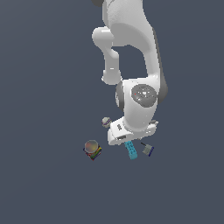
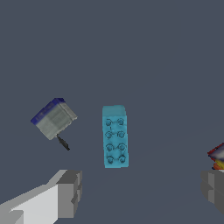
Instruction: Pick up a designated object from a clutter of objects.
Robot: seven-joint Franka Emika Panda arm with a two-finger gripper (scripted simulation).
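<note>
In the wrist view we are seeing the gripper [image 2: 140, 194] with its two grey fingers standing wide apart and nothing between them: one fingertip [image 2: 70, 192] is showing at one side of the picture with its white link behind it, and the other is peeking in at the opposite edge. Beyond the gap between them, the cyan-blue oblong block [image 2: 115, 136] is lying flat on the dark grey floor [image 2: 131, 52], its long side running away from the fingers and two rows of darker dots showing on its upper face. We are not seeing either finger touching it.

To one side of the block, well clear of it, the grey-and-navy boxy piece [image 2: 53, 118] is sitting tilted, with a thin dark stub sticking out of its lower corner. At the far opposite edge of the wrist view, just above the second finger, a bit of the multicoloured lump [image 2: 217, 158] is poking into the picture.

In the exterior view we are looking at the white arm [image 1: 131, 65] reaching down, its hand hiding the fingers. The block is jutting out from under the hand, with the boxy piece just beside it toward the exterior view's right. The lump, topped by a greyish sphere, is lying apart toward the exterior view's left, and the small grey ball [image 1: 106, 121] is resting close beside the hand's left edge.
</note>
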